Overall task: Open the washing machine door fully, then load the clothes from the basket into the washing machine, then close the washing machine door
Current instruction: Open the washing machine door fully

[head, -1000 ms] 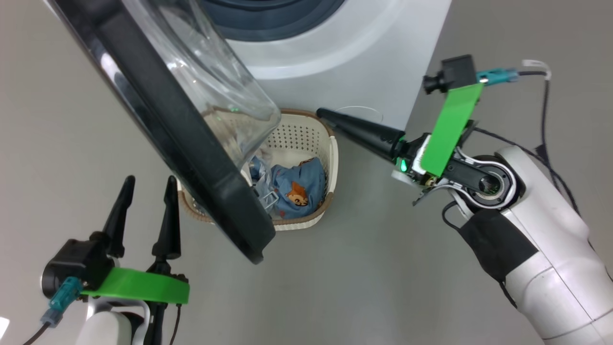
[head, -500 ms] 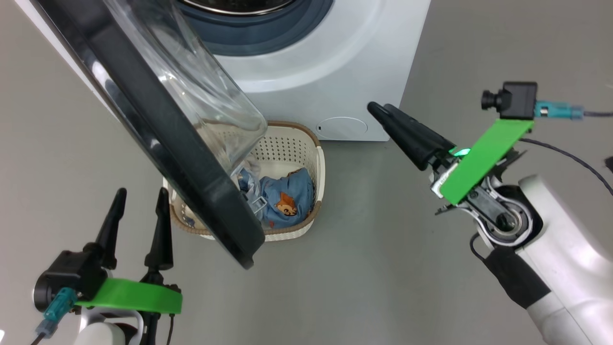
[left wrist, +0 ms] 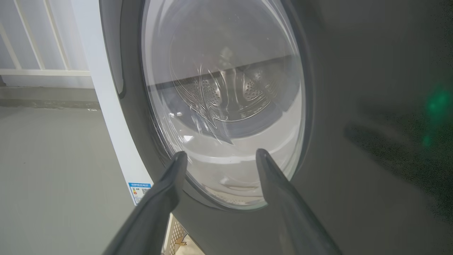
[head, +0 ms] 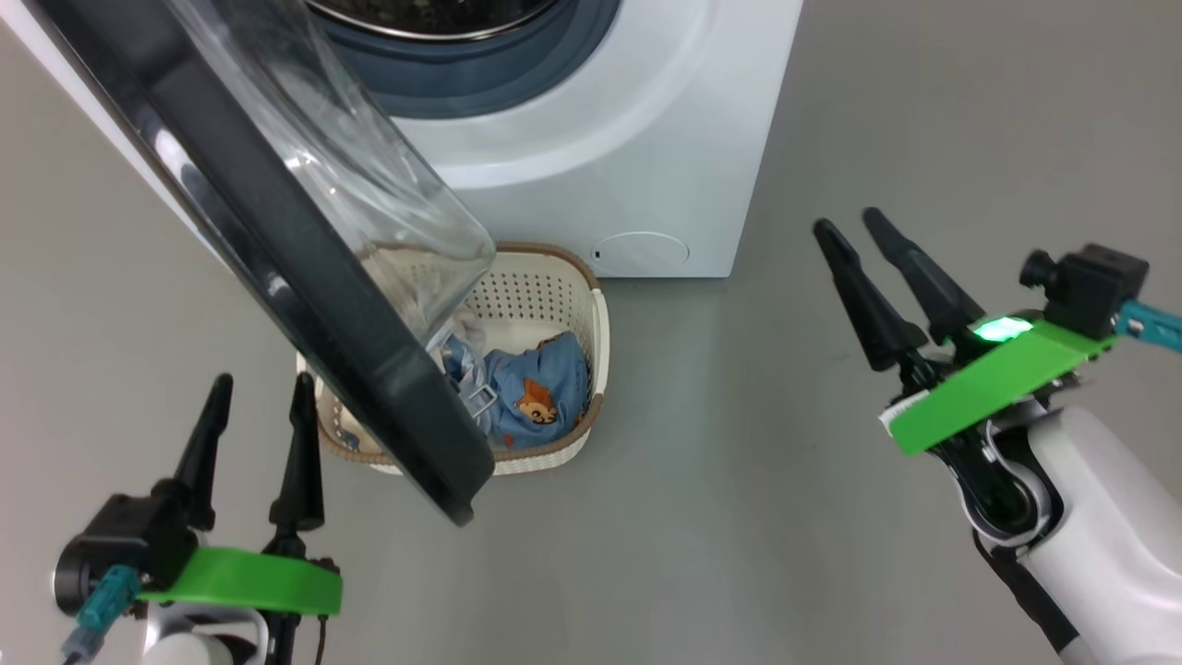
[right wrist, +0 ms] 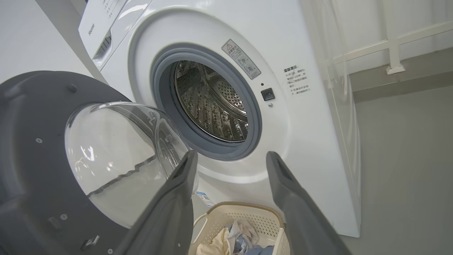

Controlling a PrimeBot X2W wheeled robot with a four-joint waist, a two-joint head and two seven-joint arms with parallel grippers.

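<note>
There are two grippers, the left gripper [head: 262,380] and the right gripper [head: 846,222], each with two fingers [head: 300,443]. Ahead of both stands one washing machine [head: 591,185], with one washing machine door [head: 277,277] and one round hatch [head: 640,249]. Between them is one basket [head: 554,251]. The clothes [head: 526,397] inside lie bunched; their number I cannot tell.
</note>
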